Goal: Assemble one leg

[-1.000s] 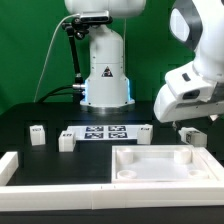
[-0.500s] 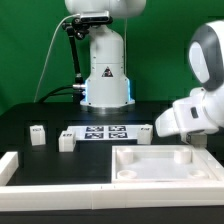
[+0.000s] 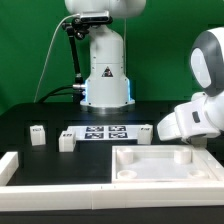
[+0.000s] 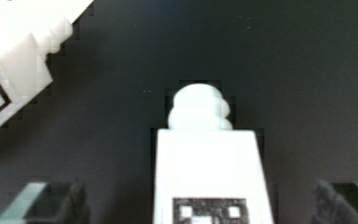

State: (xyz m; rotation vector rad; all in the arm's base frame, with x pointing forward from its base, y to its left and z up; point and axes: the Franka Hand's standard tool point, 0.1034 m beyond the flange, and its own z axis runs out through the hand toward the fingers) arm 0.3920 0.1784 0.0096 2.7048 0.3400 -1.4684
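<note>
In the wrist view a leg (image 4: pixel 210 165), a small white block with a rounded peg end and a black-and-white tag, lies on the black table between my fingers. The gripper (image 4: pixel 197 205) is open, with one fingertip (image 4: pixel 44 201) on each side of the leg and a dark gap to each. In the exterior view the arm's white hand (image 3: pixel 190 122) hangs low at the right behind the white panel (image 3: pixel 160 163) and hides the fingers and part of this leg. Three more legs (image 3: pixel 37 134) (image 3: pixel 67 140) (image 3: pixel 143 132) stand on the table.
The marker board (image 3: pixel 104 133) lies between the legs at mid table. A long white rail (image 3: pixel 60 178) runs along the front. Another white tagged part (image 4: pixel 19 70) lies close beside the gripped-around leg in the wrist view.
The arm's hand has come down toward the table at the exterior view's right. It now partly covers the leg that showed there one second ago.
</note>
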